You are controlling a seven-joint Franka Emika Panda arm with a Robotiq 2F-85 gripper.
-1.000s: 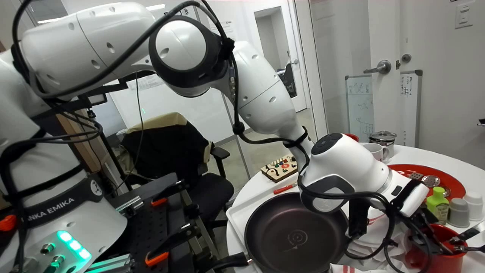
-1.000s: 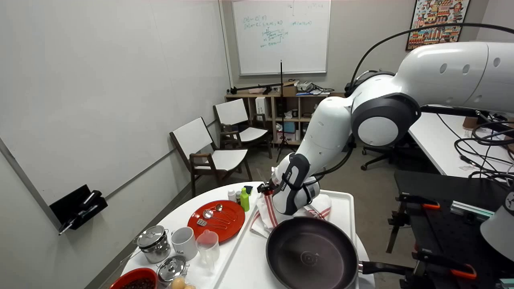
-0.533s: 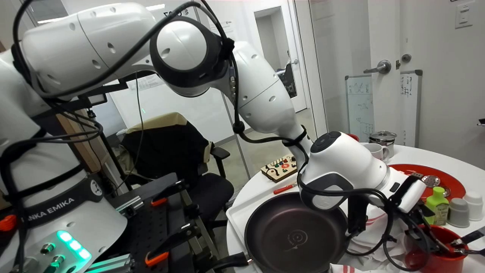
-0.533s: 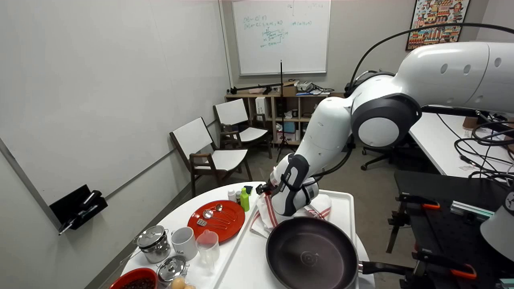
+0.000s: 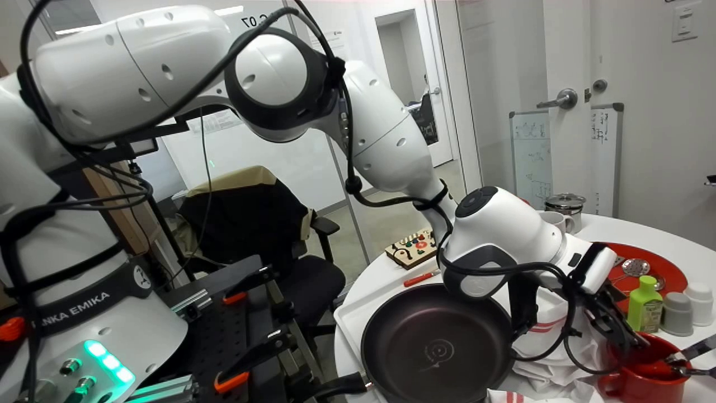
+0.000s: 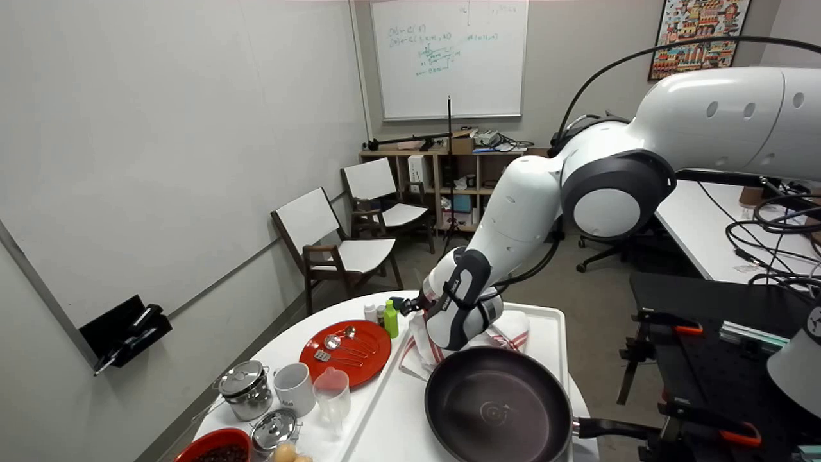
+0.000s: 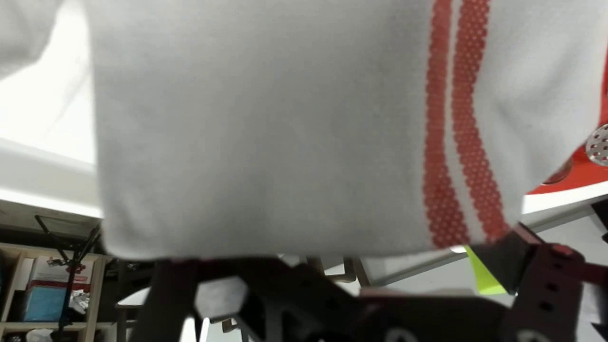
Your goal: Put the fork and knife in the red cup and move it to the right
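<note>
The red cup [image 5: 657, 388] stands on the table in an exterior view, handle toward the tray. Two dark-handled utensils, the fork and knife [image 5: 696, 371], lean in it with their handles out over the far rim; which is which I cannot tell. My gripper [image 5: 629, 331] hangs just above the cup's near rim, its tips overlapping the mouth in this view. In the wrist view, the gripper [image 7: 361, 261] has its fingers spread, with background and part of a green bottle [image 7: 484, 280] showing between them. The arm and towel mostly hide the cup in an exterior view [image 6: 410, 305].
A white towel with red stripes [image 7: 266, 123] fills much of the wrist view; it lies beside the cup. The black pan [image 5: 436, 347] is on the white tray. Near the cup are small containers [image 5: 678, 313] and the red plate [image 6: 349, 366] with utensils.
My gripper has moved a little sideways near the cup's mouth, leaving the utensils there. The hand has shifted left in both exterior views. The cup has stayed in place.
</note>
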